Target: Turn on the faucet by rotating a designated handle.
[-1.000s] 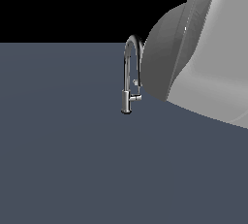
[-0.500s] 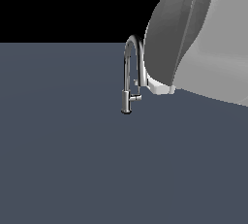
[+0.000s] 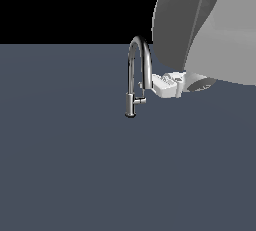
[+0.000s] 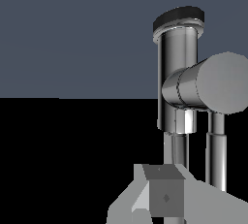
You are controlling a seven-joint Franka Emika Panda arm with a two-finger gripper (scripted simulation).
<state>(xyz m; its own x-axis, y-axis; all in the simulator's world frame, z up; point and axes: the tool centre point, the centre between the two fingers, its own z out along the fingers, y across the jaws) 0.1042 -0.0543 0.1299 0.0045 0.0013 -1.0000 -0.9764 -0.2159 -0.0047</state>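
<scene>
The chrome faucet point(image 3: 134, 75) stands mid-scene with its arched spout and short base. The handle point(image 3: 141, 101) is a short stub that juts from the base toward the exterior view's right. My gripper point(image 3: 157, 86) is on the white hand just to the exterior view's right of the spout, slightly above the handle and apart from it. In the wrist view the handle's round end point(image 4: 220, 85) faces the camera, beside the faucet base point(image 4: 177, 63). The gripper point(image 4: 164, 196) shows no gap between its fingers and holds nothing.
The faucet stands on a flat dark blue-grey surface point(image 3: 75, 165). My large white arm point(image 3: 210, 25) fills the upper part of the exterior view's right side. Behind the surface all is black.
The arm has swung and lifted so that the white hand now shows beside the spout, nearer the faucet. The faucet and its handle have not moved.
</scene>
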